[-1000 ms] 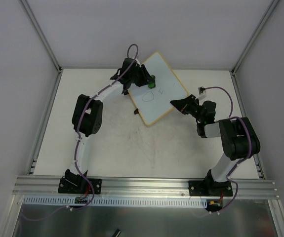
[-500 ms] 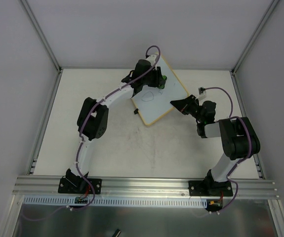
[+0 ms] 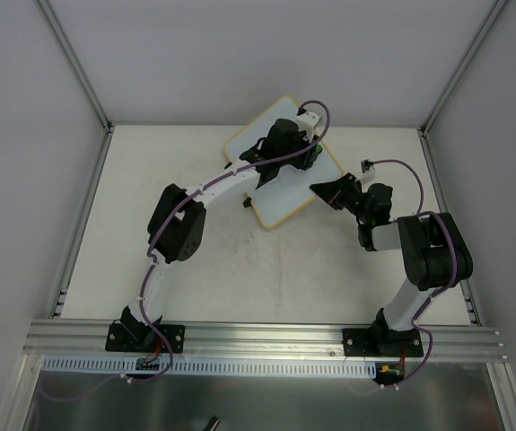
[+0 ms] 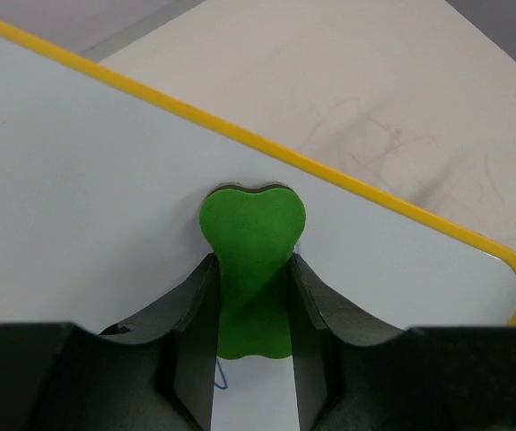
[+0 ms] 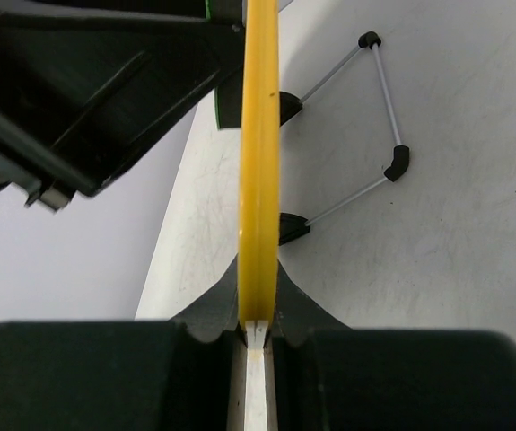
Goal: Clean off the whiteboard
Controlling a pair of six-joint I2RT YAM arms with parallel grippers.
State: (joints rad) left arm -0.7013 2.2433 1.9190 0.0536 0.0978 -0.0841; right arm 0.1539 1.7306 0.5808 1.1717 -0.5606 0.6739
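Board point(image 4: 78, 206): smooth white face, slight sheen; frame point(image 5: 259, 162) glossy yellow plastic. Eraser point(image 4: 253, 260): matt green foam. Fingers point(image 4: 188, 346): matt black plastic. Worktop point(image 4: 374, 117): matt off-white, scuffed.

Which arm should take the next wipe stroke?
Left. The left jaws grip the green eraser against the whiteboard face; the right jaws are shut on its yellow frame edge, likely steadying it.

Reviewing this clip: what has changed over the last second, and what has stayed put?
The left end effector, shut on the green eraser, swept to the right across the whiteboard, from near its middle toward its right corner. Its arm now covers the middle of the board. The right end effector stayed clamped on the board's edge, and the board kept its place.
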